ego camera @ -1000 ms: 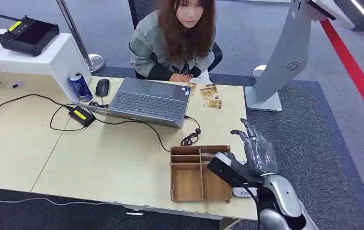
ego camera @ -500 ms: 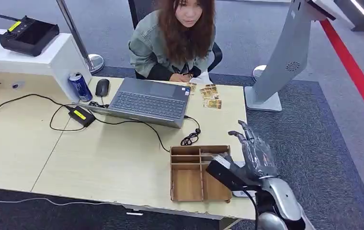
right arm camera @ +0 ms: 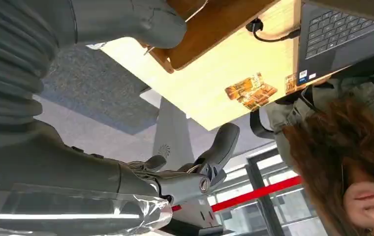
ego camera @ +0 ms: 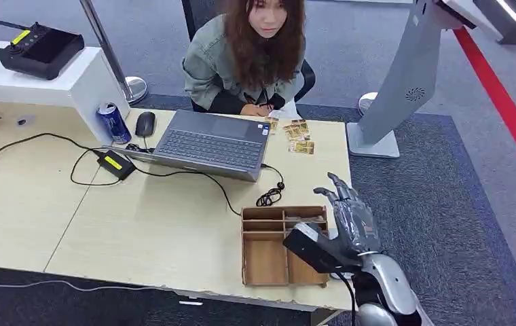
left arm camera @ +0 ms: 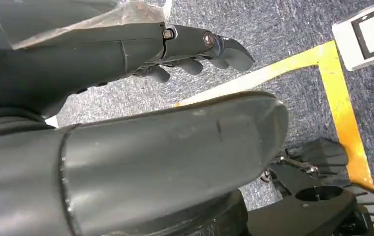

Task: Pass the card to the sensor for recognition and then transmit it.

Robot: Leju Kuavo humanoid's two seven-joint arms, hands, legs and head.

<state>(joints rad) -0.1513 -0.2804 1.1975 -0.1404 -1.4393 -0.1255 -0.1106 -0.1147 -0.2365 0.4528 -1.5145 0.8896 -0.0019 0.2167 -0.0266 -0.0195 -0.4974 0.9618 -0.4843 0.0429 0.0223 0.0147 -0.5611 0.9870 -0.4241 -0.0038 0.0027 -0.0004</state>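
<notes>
Bench (ego camera: 140, 224) fills the frame's left and centre; one person (ego camera: 252, 54) sits at top centre behind one laptop (ego camera: 211, 144). Wooden organizer (ego camera: 269, 255) at lower centre; right hand (ego camera: 350, 217) beside it, fingers spread, empty. Left hand (left arm camera: 195, 49) empty, fingers loosely curled. Cards (ego camera: 297, 136) lie flat right of the laptop, count unclear.

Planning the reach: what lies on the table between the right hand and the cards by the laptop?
Head view: bare tabletop between the right hand and the cards.
</notes>
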